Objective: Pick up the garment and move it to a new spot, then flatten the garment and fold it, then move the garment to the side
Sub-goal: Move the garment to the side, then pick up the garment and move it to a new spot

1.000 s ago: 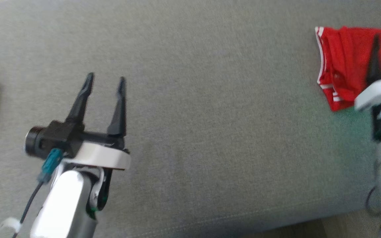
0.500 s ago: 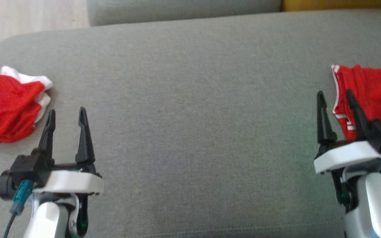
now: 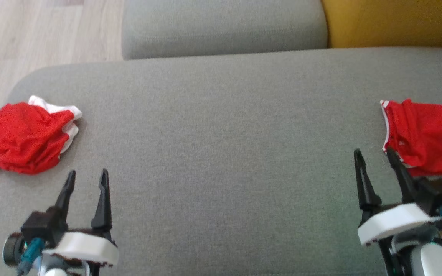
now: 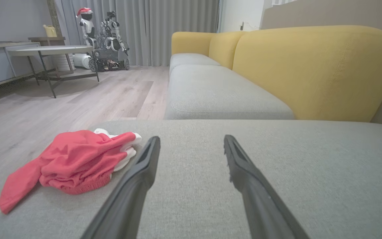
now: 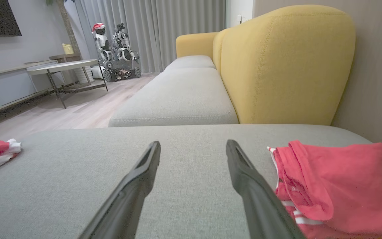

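Counting garments: two, both red with white trim, both lying on the same big grey cushion (image 3: 221, 134).
Left garment (image 3: 21, 142): scrunched in a heap near the cushion's left end. The white bits are bunched on its far side and one red flap trails off toward the edge.
Right garment (image 3: 428, 134): lies a lot flatter at the cushion's right end, white stripes down the side facing the middle. It runs out of the head view on the right.
Grippers: two, one per arm, both low over the near edge of the cushion with fingers pointing toward the sofa back.
Left gripper (image 3: 87, 172): jaws spread wide, nothing in them. It sits on the near side of the left garment, close but not touching.
Right gripper (image 3: 372, 151): same deal, jaws wide apart and empty. Its outer fingertip is right at the striped corner of the right garment, and honestly I can't tell if it brushes the cloth.
Grey cushions: three, counting the big one and the two lined up behind it.
Yellow backrest (image 3: 386, 23): runs along the right of those far cushions.
Floor (image 3: 44, 34): pale wood, off to the left.
Background: one table (image 4: 50, 49) with dark legs, and what look like two parked robots (image 4: 103, 23) by the grey curtains (image 4: 164, 26), one wearing a red hat.
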Robot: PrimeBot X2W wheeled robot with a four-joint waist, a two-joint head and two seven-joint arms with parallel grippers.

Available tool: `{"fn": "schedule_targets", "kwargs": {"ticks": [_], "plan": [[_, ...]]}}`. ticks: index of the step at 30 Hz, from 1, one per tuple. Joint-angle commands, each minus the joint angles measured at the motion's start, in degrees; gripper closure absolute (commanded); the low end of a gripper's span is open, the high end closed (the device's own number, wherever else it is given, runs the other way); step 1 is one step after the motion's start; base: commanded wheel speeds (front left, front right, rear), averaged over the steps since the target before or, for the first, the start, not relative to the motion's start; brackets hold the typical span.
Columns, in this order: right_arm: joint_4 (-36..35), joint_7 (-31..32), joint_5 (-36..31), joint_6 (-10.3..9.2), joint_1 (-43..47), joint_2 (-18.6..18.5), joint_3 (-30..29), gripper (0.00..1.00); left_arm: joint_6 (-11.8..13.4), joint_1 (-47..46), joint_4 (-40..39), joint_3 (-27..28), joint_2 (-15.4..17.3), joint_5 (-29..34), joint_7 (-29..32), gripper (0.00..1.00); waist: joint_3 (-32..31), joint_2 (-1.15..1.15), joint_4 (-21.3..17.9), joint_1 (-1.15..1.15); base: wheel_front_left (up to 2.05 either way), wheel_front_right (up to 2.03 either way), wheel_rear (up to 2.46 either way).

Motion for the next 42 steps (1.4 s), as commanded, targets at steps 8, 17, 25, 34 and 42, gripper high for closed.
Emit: {"fn": "schedule_targets", "kwargs": {"ticks": [8,17,25,34,42], "plan": [[-3.41,1.03,0.56,-0.05,2.21,-0.12,0.30,0.00,-0.39,0.38,-1.25,0.69,1.57,-0.45,1.55,0.00,-2.39,0.00,-0.24,0.00,0.00,0.00,0.00],[-3.57,1.04,1.64,-0.05,3.97,-0.09,0.61,0.00,0.15,1.82,-0.64,0.25,1.89,-0.78,2.67,0.00,-3.59,0.00,-0.71,0.00,0.00,0.00,0.00],[-3.63,0.97,1.64,-0.05,3.96,-0.09,0.76,0.00,0.80,1.77,-0.87,-0.13,2.05,-0.66,3.16,0.00,-3.59,0.00,-0.93,0.00,0.00,0.00,0.00],[-3.50,0.93,1.69,-0.05,3.79,-0.09,0.73,0.00,1.40,1.53,-1.63,-0.49,2.22,-0.67,3.70,0.00,-3.59,0.00,-0.81,0.00,0.00,0.00,0.00],[-3.41,1.09,1.66,-0.05,3.71,-0.08,0.49,0.00,1.87,1.28,-1.58,-0.58,2.33,-0.89,3.77,0.00,-3.49,0.00,-0.41,0.00,0.00,0.00,0.00]]}}
